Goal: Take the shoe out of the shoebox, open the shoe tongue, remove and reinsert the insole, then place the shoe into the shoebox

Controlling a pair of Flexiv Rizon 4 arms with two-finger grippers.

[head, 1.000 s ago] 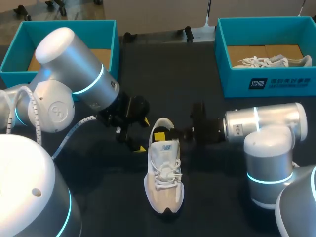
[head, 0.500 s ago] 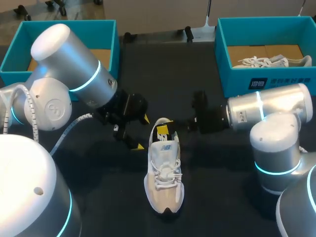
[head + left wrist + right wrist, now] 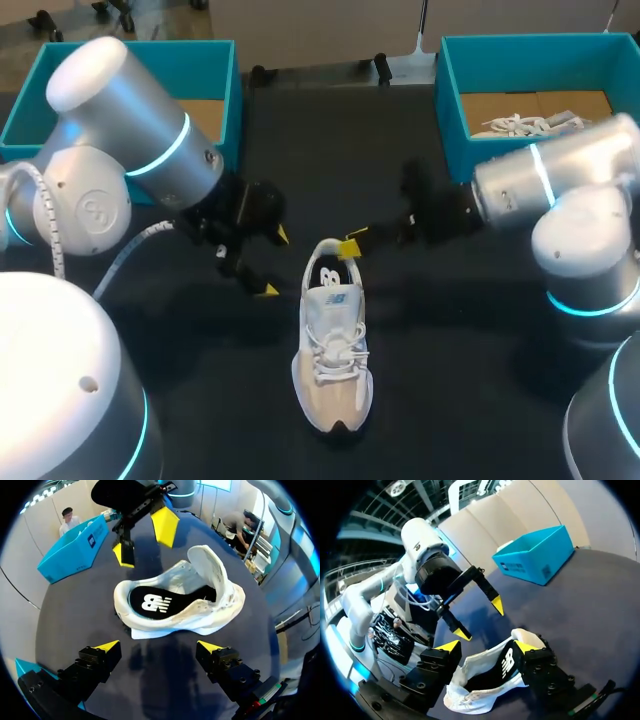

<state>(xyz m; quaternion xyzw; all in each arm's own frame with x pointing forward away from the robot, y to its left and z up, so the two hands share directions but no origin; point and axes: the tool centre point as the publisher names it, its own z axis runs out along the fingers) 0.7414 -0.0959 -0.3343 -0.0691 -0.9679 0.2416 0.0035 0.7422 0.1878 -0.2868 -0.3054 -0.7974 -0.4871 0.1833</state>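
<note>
Shoe: the shoe (image 3: 330,350) stands on its sole mid-table, outside both boxes, heel towards the boxes, toe towards you.
Tongue and insole: the tongue (image 3: 207,567) is folded up and the dark insole (image 3: 160,600) lies flat inside.
Left gripper: the left gripper (image 3: 159,647) is spread wide and empty, just beside the heel, not touching it.
Right gripper: the right gripper (image 3: 487,647) is only partly open, holding nothing; the heel sits between its fingers, and you can't tell whether one brushes the collar.
Risk, shoe: nothing pins the shoe, so a one-sided nudge at the heel would likely spin or tip it.
Risk, insole: pinch it too near the edge and it may buckle or slip out.
Risk, arms: both grippers crowd the heel; close in together and the tips could clash.
Around: the left box (image 3: 225,60) looks free; the right box (image 3: 500,170) holds a second shoe (image 3: 520,126).
In the way: on the table (image 3: 330,130), only the other gripper blocks either one's path.
</note>
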